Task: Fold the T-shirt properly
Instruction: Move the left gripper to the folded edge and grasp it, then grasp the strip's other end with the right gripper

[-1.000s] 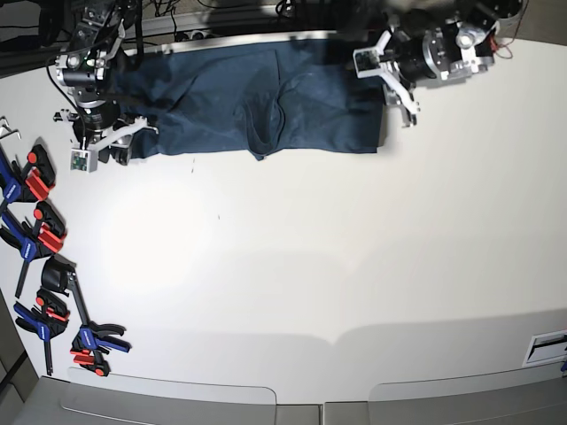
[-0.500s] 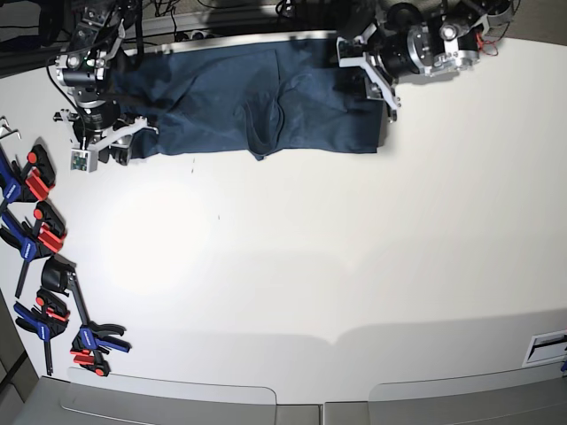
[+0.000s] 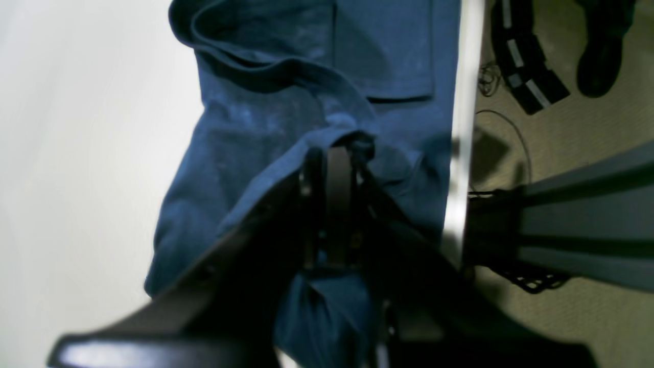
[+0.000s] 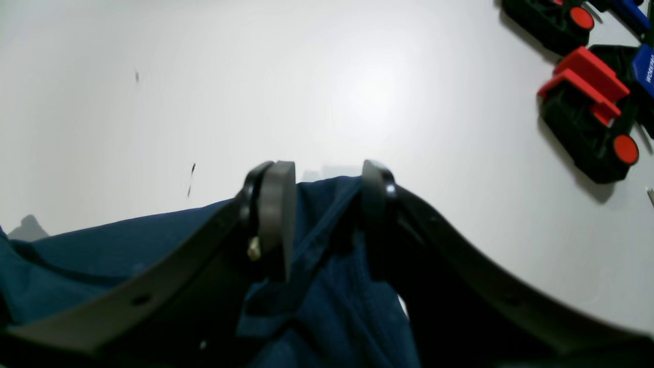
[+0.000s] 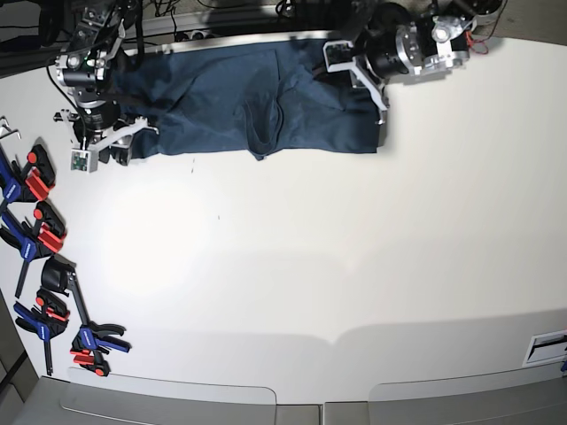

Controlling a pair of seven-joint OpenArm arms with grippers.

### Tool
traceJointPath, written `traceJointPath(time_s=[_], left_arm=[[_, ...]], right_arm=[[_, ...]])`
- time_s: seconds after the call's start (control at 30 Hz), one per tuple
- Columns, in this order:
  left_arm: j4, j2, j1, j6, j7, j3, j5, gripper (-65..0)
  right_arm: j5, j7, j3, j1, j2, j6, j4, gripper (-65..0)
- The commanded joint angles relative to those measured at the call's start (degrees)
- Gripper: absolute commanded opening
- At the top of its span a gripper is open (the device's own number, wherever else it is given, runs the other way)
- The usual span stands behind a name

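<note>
The dark blue T-shirt [image 5: 230, 97] lies spread along the far edge of the white table [image 5: 310, 266], wrinkled in the middle. My left gripper [image 5: 370, 88] is over its right end. In the left wrist view that gripper [image 3: 334, 153] is shut and empty above the T-shirt [image 3: 255, 128], not far from the table's far edge. My right gripper [image 5: 122, 137] rests at the shirt's left end. In the right wrist view its fingers [image 4: 276, 204] stand apart, and the right gripper [image 4: 327, 189] is empty, with an edge of the T-shirt [image 4: 327, 286] lying below it.
Several blue, red and black clamps [image 5: 40, 235] lie along the table's left edge, and some show in the right wrist view as clamps [image 4: 587, 128]. Past the far edge are floor and cables [image 3: 531, 66]. A white label [image 5: 545, 345] sits at the front right.
The left arm has moved left over the shirt's right end and its jaws have gone from part open to shut. The right arm has not moved.
</note>
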Motion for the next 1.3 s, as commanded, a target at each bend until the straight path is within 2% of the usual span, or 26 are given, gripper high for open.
traceJointPath(time_s=[0.0, 0.17, 0.27, 0.5, 0.63, 1.07, 1.17, 1.2, 1.27], left_arm=[[0.79, -0.02, -0.22, 0.48, -0.81, -0.15, -1.6, -65.0], [0.79, 0.48, 0.5, 0.39, -0.09, -0.13, -13.4, -65.0], [0.79, 2.71, 1.03, 0.28, 0.61, -0.13, -17.07, -65.0], [0.79, 11.06, 0.98, 0.28, 1.42, -0.15, -17.88, -65.0], [0.79, 14.29, 0.98, 0.31, 1.44, -0.15, -17.86, -65.0], [0.76, 14.84, 1.01, 0.48, 3.17, -0.15, -17.86, -65.0], [0.76, 14.84, 1.01, 0.5, 3.15, -0.15, -17.88, -48.5], [0.76, 14.84, 1.01, 0.52, 3.15, -0.15, -17.86, -45.6], [0.76, 14.84, 1.01, 0.5, 3.15, -0.15, -17.88, -45.1]], right_arm=[[0.39, 1.64, 0.26, 0.31, 0.61, -0.02, 1.01, -45.0], [0.37, 1.57, 0.26, 0.31, 0.61, -0.02, 1.01, -45.0], [0.42, 1.53, 0.26, 0.33, 0.61, -0.02, 1.01, -45.0], [0.39, 1.46, 0.26, 0.31, 0.61, -0.02, 1.01, -45.0], [0.42, 1.46, 0.26, 0.31, 0.61, -0.02, 1.01, -45.0], [0.44, 1.49, 0.26, 0.31, 0.63, -0.02, 1.01, -45.0], [0.44, 1.49, 0.26, 0.31, 0.63, -0.02, 1.01, -45.0], [0.44, 1.49, 0.26, 0.33, 0.61, -0.02, 1.01, -45.0], [0.44, 1.49, 0.26, 0.31, 0.61, -0.02, 1.01, -45.0]])
